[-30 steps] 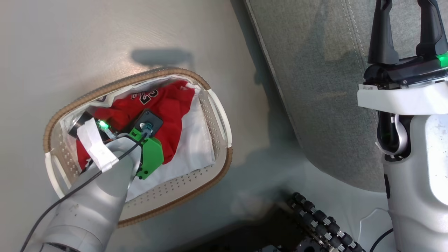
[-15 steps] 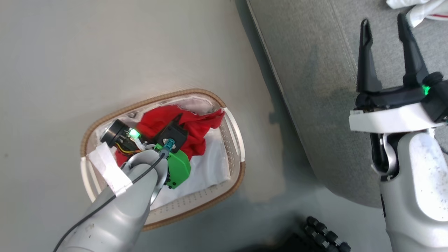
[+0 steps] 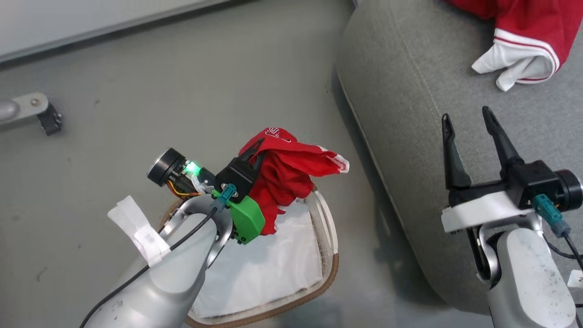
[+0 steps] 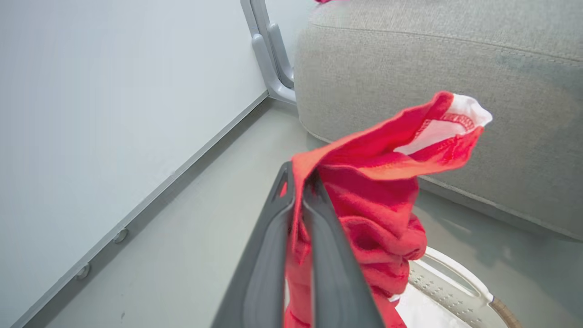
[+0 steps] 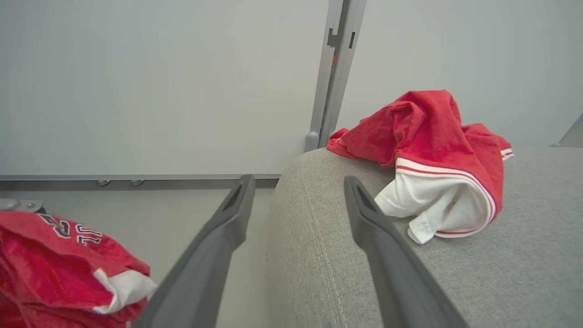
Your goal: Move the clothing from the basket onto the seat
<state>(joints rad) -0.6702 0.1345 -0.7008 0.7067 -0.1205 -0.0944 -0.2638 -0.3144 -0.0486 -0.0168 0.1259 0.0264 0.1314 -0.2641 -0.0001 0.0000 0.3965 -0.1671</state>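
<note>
My left gripper (image 3: 256, 148) is shut on a red piece of clothing (image 3: 287, 175), holding it bunched in the air above the basket (image 3: 329, 228). In the left wrist view the fingers (image 4: 314, 237) pinch the red fabric (image 4: 378, 205), and a white panel shows at its top corner. The basket's white liner (image 3: 264, 269) lies bare below. Over the grey seat's (image 3: 410, 114) front edge, my right gripper (image 3: 465, 115) stands open with nothing between its fingers. Another red-and-white garment (image 3: 524, 41) lies on the seat, and it sits past the open right gripper (image 5: 299, 182) as a heap of clothing (image 5: 432, 150).
Grey floor surrounds the basket. A metal foot (image 3: 29, 109) sits at the far left, and the wall's baseboard (image 3: 114, 20) runs along the back. A grey metal post (image 5: 334, 68) rises behind the seat's corner (image 5: 309, 173).
My left gripper has lifted the red garment up out of the basket. The head view has shifted, bringing the garment on the seat into it. The right gripper stays open.
</note>
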